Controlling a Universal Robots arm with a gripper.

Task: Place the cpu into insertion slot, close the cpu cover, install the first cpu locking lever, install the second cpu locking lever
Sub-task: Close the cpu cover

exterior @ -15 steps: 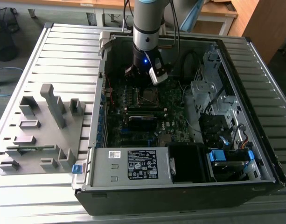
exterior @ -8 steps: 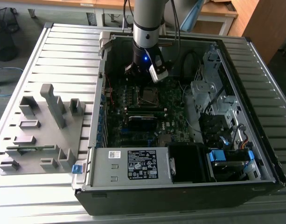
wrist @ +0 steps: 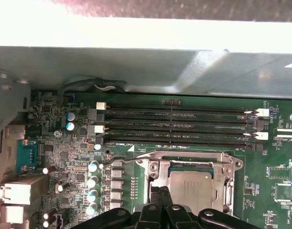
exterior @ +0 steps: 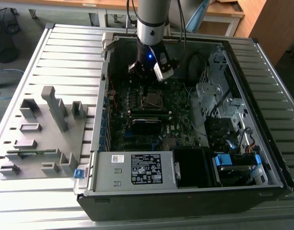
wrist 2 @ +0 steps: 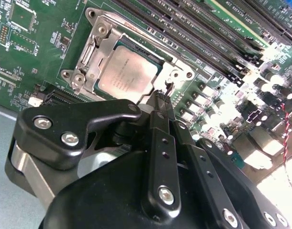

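We see the end effector (wrist 2: 162, 97) closed, fingertips together at the cpu cover (wrist 2: 92, 59) edge, beside the seated cpu (wrist 2: 128, 71).

In the exterior view you get bright, uneven room light on the slatted bench (exterior: 65, 57). The inside of the computer case (exterior: 185, 206) sits dim and shadowed, and a small blue light (exterior: 150, 56) glows on the arm (exterior: 151, 19) near 12 o'clock. In the second wrist view the motherboard (wrist 2: 41, 43) burns out to white glare from 3 to 5 o'clock, and the cpu (wrist 2: 126, 71) carries a dull sheen. In the first wrist view the case wall (wrist: 136, 67) blows out to a white band at 12 o'clock, with a blurred strip beyond it.
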